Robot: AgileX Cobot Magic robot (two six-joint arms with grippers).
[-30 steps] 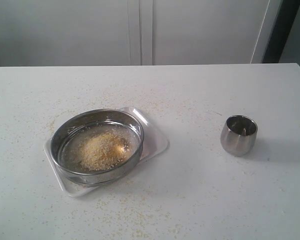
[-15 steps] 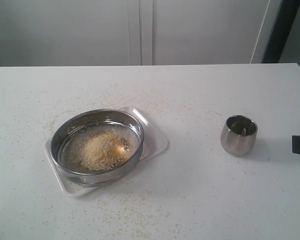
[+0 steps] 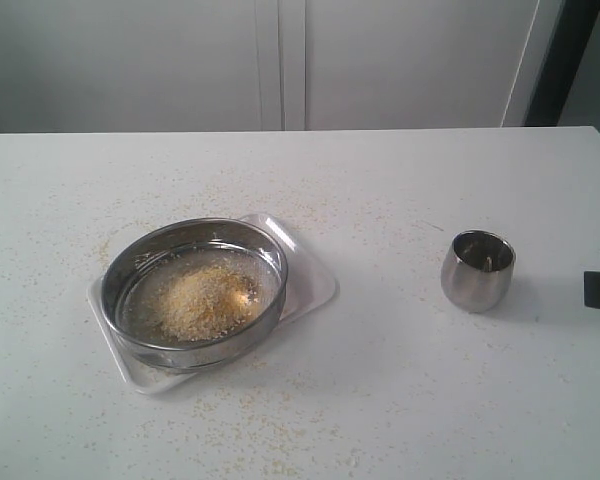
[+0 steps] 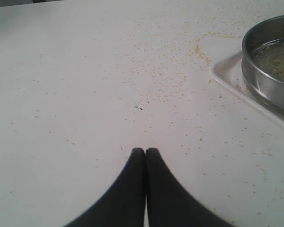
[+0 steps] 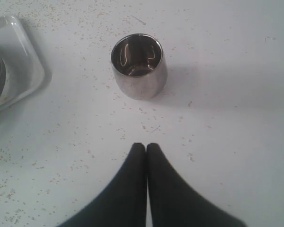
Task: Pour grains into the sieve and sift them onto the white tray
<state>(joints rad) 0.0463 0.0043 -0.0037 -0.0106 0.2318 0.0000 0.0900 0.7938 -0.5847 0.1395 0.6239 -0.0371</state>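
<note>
Pinching shut on nothing, left claw points over crumb-dusted tabletop, with white tray and sieve near it. Likewise right claw is fully closed and empty, facing upright steel cup, not touching. The sieve sits on the tray, grains piled on its mesh; cup well apart.

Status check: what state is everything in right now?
Wide round steel mesh sieve: upright on the tray.
Yellow and whitish grains: heaped in the sieve.
Shallow white rectangular tray: flat, under the sieve.
Small rounded steel cup: upright, looks empty.
Left tool: shut, empty.
Right tool: shut, empty.
</note>
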